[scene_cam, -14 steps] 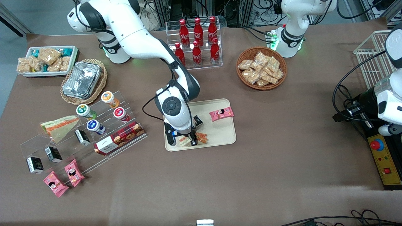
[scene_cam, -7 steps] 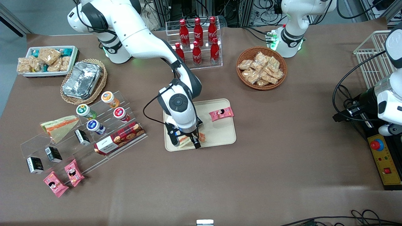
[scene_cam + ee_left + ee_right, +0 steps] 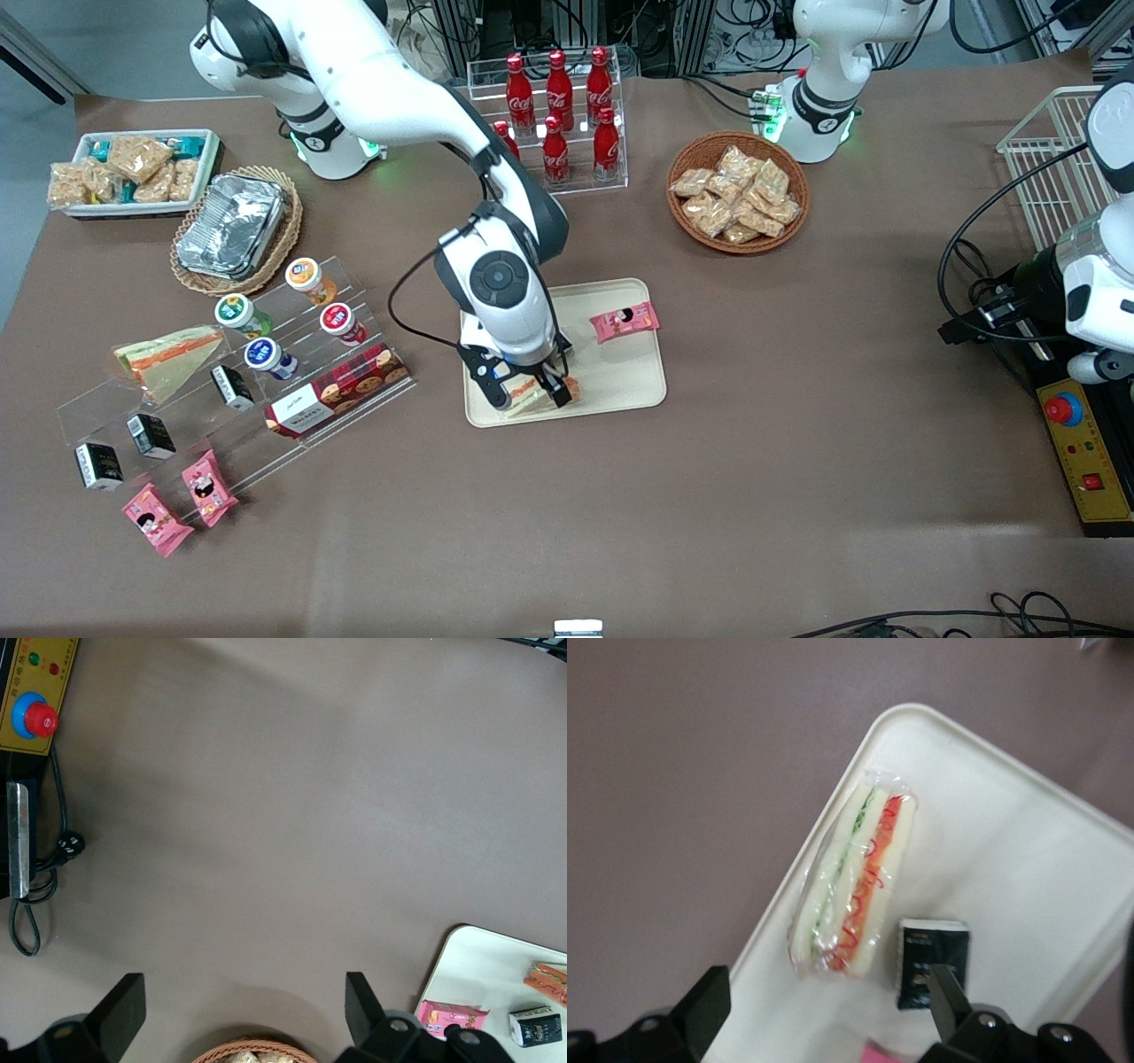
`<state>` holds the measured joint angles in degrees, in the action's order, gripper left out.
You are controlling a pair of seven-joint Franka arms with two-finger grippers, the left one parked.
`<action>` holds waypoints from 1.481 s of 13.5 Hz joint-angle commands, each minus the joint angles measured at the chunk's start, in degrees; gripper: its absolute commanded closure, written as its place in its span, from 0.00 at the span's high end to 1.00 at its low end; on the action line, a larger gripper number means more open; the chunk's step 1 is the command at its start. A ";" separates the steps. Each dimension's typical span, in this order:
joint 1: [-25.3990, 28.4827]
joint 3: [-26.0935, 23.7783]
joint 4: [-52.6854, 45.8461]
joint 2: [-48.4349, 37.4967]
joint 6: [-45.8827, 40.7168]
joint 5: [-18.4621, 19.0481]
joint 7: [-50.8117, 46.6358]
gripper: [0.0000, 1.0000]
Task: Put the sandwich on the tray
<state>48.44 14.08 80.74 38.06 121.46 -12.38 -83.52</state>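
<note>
one sandwich [image 3: 852,877] is seen lying on the one cream tray [image 3: 625,377], near the tray edge closest to the front camera and toward the working arm's end. the gripper [image 3: 529,395] is held just above the sandwich with its fingers spread apart and nothing between them; in the right wrist view the wedge lies free on the tray. two other items are counted on the tray: one small black carton [image 3: 932,963] just beside the sandwich, and one pink snack pack [image 3: 625,321] farther from the front camera. a second sandwich wedge [image 3: 168,357] is seen on the clear stepped rack [image 3: 292,394]. six red cola bottles [image 3: 558,106] stand in a clear holder, and one wicker basket of snack packs [image 3: 737,192] lies toward the parked arm's end.
</note>
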 commanded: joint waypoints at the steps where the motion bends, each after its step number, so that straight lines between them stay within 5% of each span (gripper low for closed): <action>1: -1.51 -0.28 5.72 -8.50 -4.56 0.69 9.75 1.00; 10: -11.34 -0.37 25.16 -32.68 -7.19 2.09 47.10 1.00; 11: -12.66 -0.45 24.82 -33.48 -9.55 3.23 48.26 1.00; 14: -15.65 -2.03 24.29 -37.34 -13.69 14.28 51.15 1.00; 20: -40.86 -18.20 19.12 -40.43 -17.83 14.66 70.85 1.00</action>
<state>13.46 0.12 102.58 -1.62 105.90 1.48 -16.41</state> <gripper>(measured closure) 0.000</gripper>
